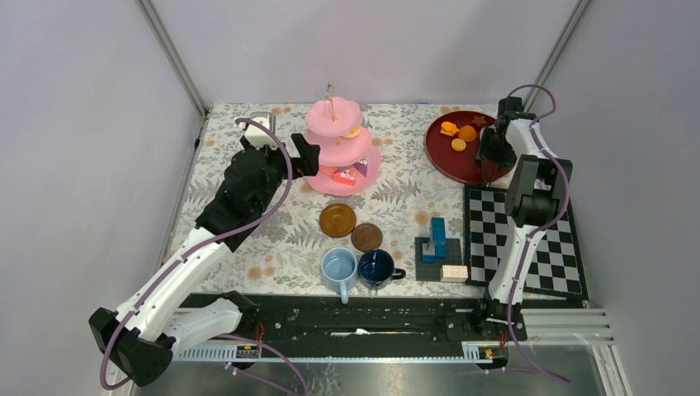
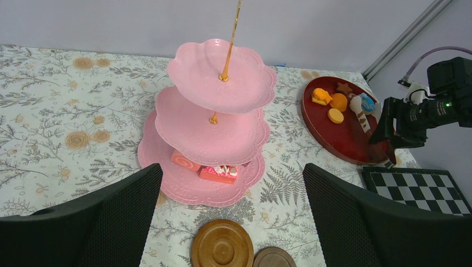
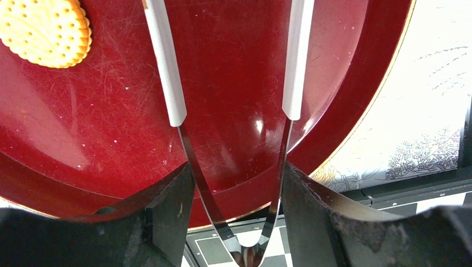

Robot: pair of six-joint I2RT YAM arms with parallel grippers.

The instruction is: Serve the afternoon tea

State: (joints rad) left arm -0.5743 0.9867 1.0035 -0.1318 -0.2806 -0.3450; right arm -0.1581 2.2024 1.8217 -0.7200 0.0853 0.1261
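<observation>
Left gripper (image 2: 232,183), jaws released, faces the 3-tier stand (image 2: 211,130); right gripper (image 3: 238,194) grasps tongs (image 3: 165,67) over the red tray (image 3: 234,83) bearing several biscuits and sweets.

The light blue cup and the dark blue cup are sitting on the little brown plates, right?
Not quite. The light-blue mug and the dark-blue mug stand on the tablecloth beside the lighter saucer and the darker saucer, not on them; both saucers are bare. The top external view shows it.
</observation>
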